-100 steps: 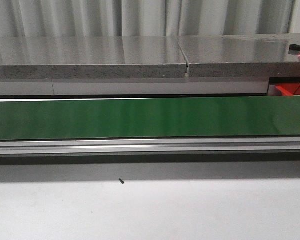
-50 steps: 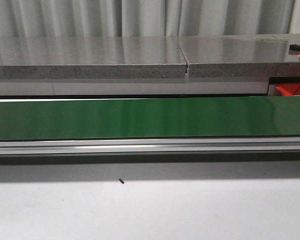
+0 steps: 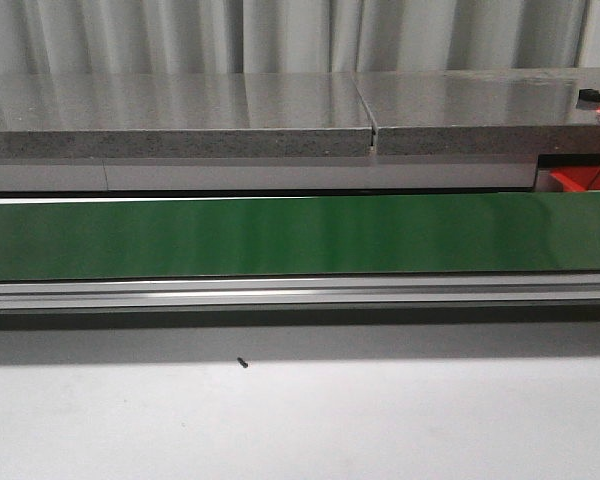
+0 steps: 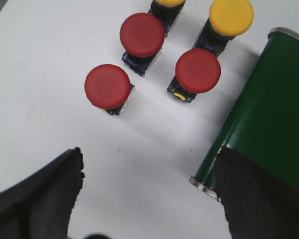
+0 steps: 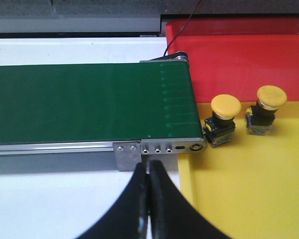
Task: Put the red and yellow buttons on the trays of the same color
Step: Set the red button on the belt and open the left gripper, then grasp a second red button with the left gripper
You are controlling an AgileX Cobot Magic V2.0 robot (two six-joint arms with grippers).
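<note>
Buttons: three red [image 4: 142, 35] and two yellow [image 4: 231, 15] at twelve o'clock of the wide-open left gripper [image 4: 147, 194]. Right gripper [image 5: 148, 199] pinched closed, empty; two yellow buttons [image 5: 225, 106] sit on the yellow tray [image 5: 249, 189].

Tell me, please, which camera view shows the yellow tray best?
The right wrist view: the yellow tray fills its lower corner, holding two yellow buttons beside the conveyor's end. The front and left wrist views do not show it.

Bare white worktop [image 4: 50, 59] is left beside the clustered red buttons [image 4: 107, 86]; passage on the other side is blocked by the green belt [image 4: 269, 114].
</note>
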